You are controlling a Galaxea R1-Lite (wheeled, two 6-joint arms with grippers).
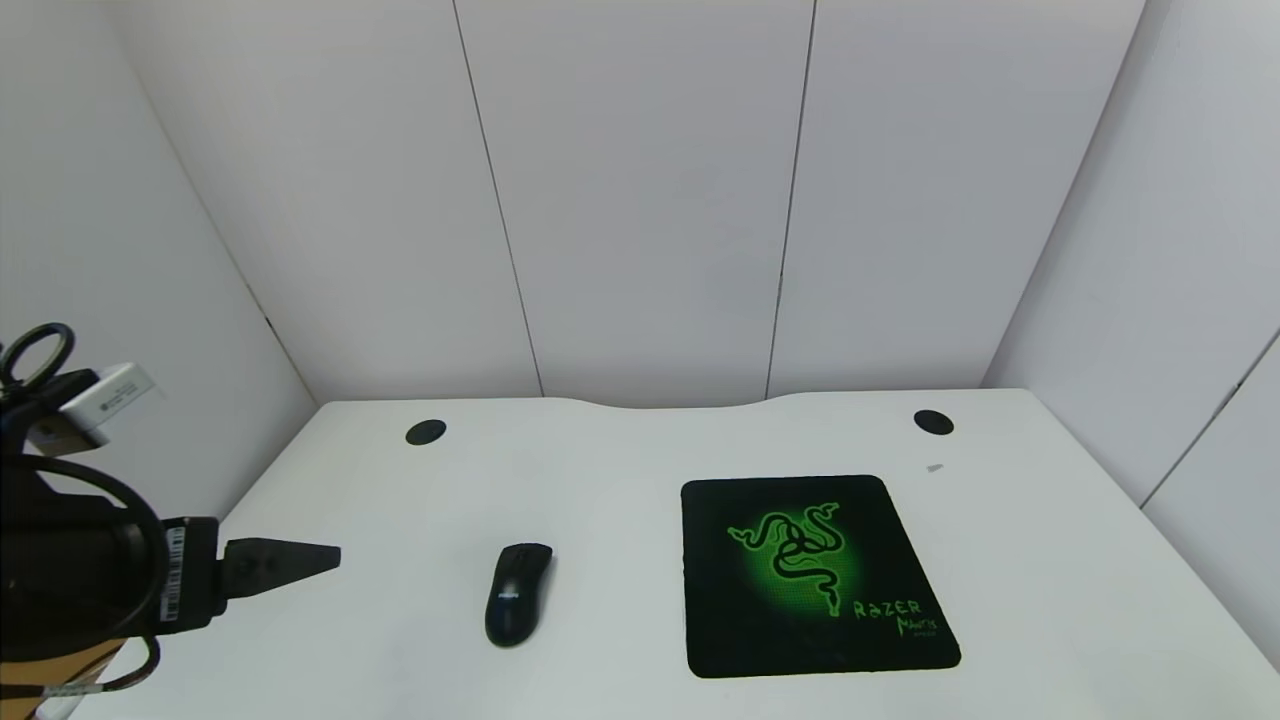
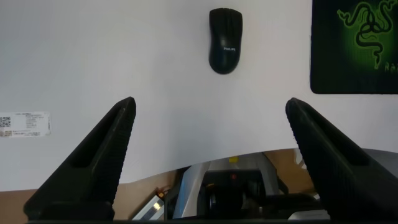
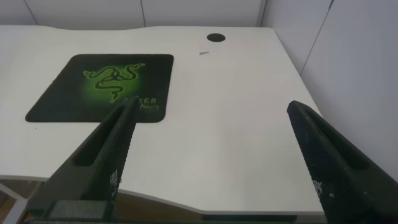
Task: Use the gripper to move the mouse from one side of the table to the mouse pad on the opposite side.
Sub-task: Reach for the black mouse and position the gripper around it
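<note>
The black mouse [image 1: 518,593] lies on the white table [image 1: 640,450], left of centre near the front. It also shows in the left wrist view [image 2: 224,40]. The black mouse pad [image 1: 815,575] with the green snake logo lies to its right, apart from it, and shows in both wrist views [image 2: 357,46] [image 3: 102,84]. My left gripper [image 1: 330,556] hovers at the table's front left, to the left of the mouse, open and empty [image 2: 210,106]. My right gripper [image 3: 212,107] is open and empty over the table's front right edge, right of the pad; the head view does not show it.
Two round black grommets [image 1: 425,432] [image 1: 933,422] sit near the curved back edge. A small grey mark [image 1: 935,467] lies to the right of the pad's back right corner. A white printed label [image 2: 23,124] lies on the table near the left gripper. White walls enclose the back and sides.
</note>
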